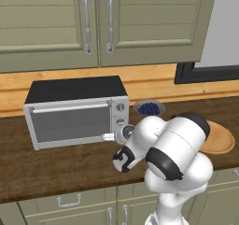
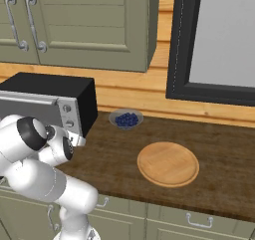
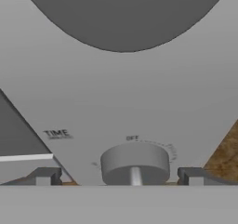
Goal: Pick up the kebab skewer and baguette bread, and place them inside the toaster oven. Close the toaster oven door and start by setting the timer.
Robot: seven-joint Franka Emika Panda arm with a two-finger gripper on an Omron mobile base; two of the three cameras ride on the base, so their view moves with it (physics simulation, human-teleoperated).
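Note:
The silver toaster oven [image 1: 74, 91] with a black top stands on the counter at the left, also seen from the other side [image 2: 74, 92]. Its door [image 1: 70, 123] is closed, and nothing shows through the grey glass. My gripper [image 1: 108, 137] is pressed up to the right-hand panel at the lowest knob. In the hand view this knob [image 3: 135, 162], labelled TIME and OFF, sits between my two fingertips [image 3: 44, 176], which stand wide apart on either side of it. The gripper [image 3: 118, 179] is open. The kebab skewer and baguette bread are out of view.
A small bowl of blueberries [image 1: 149, 108] stands just right of the oven, against the back wall [image 2: 126, 119]. A round wooden board [image 2: 168, 163] lies further right on the dark wood counter [image 2: 219, 154]. Upper cabinets hang above the oven; a dark-framed window is at the right.

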